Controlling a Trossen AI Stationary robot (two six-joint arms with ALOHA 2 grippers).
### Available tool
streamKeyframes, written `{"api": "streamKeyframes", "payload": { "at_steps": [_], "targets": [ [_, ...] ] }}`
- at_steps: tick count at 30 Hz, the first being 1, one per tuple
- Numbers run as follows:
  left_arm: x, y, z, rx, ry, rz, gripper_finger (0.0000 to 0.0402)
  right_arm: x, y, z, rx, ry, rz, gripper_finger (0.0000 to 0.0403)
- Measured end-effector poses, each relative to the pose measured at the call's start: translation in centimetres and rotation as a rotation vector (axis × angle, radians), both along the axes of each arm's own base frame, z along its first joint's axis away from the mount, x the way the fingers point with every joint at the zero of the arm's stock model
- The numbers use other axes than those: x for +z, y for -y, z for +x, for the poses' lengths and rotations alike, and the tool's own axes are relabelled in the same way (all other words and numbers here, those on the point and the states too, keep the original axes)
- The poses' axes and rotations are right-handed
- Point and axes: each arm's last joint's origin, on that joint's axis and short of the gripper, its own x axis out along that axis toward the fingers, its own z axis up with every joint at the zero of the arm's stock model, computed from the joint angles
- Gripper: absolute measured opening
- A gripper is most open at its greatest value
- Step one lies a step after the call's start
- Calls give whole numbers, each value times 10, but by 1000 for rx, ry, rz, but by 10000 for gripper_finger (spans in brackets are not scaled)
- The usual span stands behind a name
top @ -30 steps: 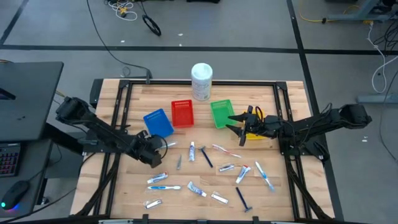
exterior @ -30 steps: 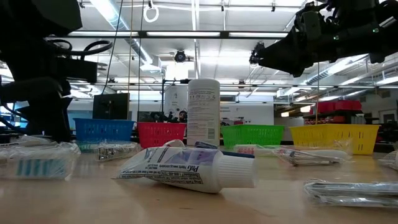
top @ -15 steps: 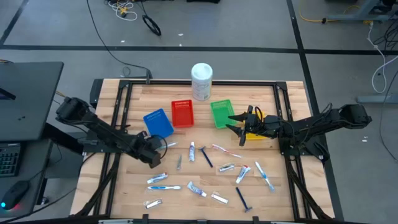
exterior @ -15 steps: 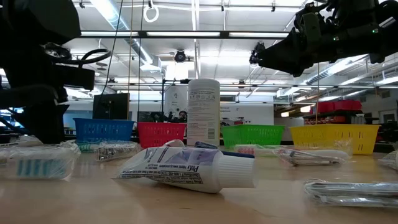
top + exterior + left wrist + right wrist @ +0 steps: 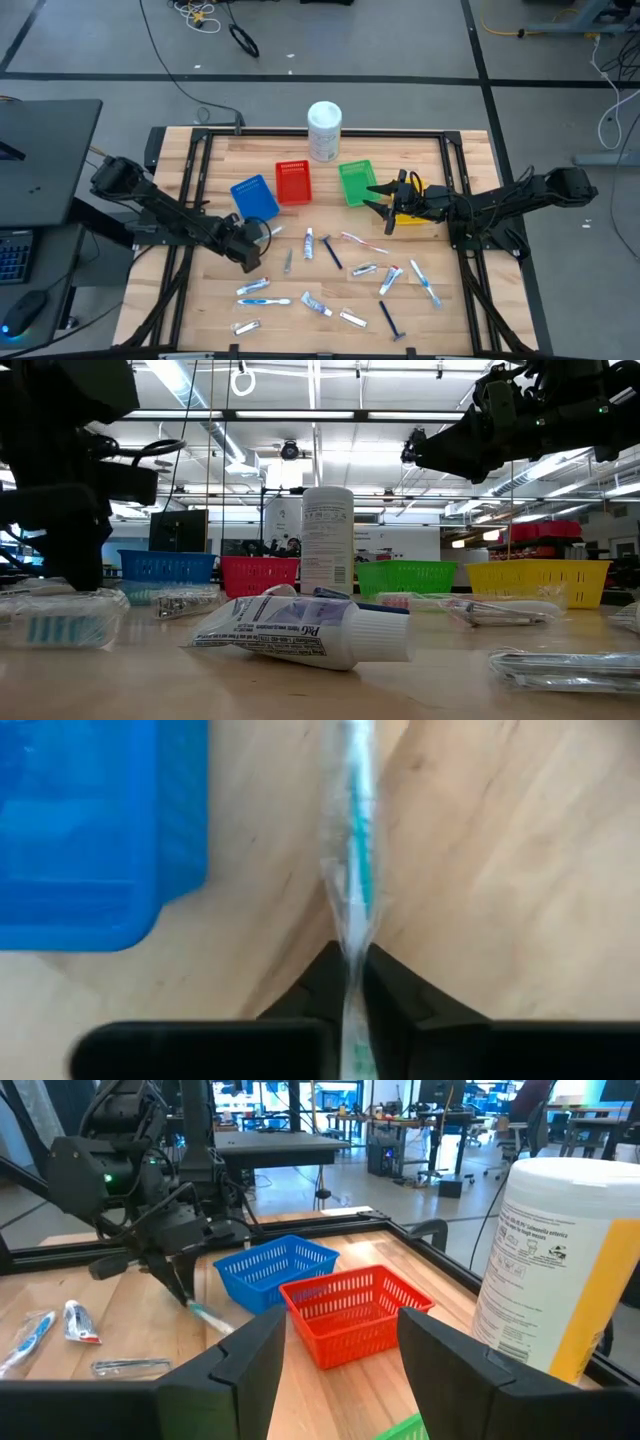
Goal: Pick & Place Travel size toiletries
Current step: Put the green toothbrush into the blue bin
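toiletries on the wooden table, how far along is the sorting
Early on. Nothing looks done: the blue plastic basket and red plastic basket show nothing inside. In hand: the left gripper is shut on a wrapped blue-white toothbrush beside the blue basket. The right gripper waits, jaws open, over the yellow plastic basket. Left: about a dozen tubes, brushes and razors on the wooden table.

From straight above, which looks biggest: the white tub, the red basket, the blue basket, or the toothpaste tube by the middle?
1. Blue basket and red basket: too alike to rank.
2. White tub.
3. Toothpaste tube, clearly smallest.
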Motion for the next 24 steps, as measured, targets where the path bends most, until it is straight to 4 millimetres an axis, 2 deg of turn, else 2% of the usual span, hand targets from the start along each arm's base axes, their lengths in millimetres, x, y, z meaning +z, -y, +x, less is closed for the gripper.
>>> {"api": "streamKeyframes", "payload": {
  "at_steps": [4,7,12,16,19,21,24],
  "targets": [
    [8,9,4,-20,39,13,22,0,0,0,0,-1,-4,204],
    [22,19,12,-38,110,39,27,0,0,0,1,-5,-21,204],
    [51,29,23,-4,206,136,13,0,0,0,1,-2,-25,204],
    [68,16,24,93,147,242,16,1,0,0,1,1,-25,204],
    [69,-1,22,140,48,294,23,1,0,0,1,1,-25,204],
    [68,-14,24,195,12,294,23,1,0,0,1,1,-25,204],
    [67,-34,29,400,25,225,21,1,0,0,1,1,-25,204]
  ]
}}
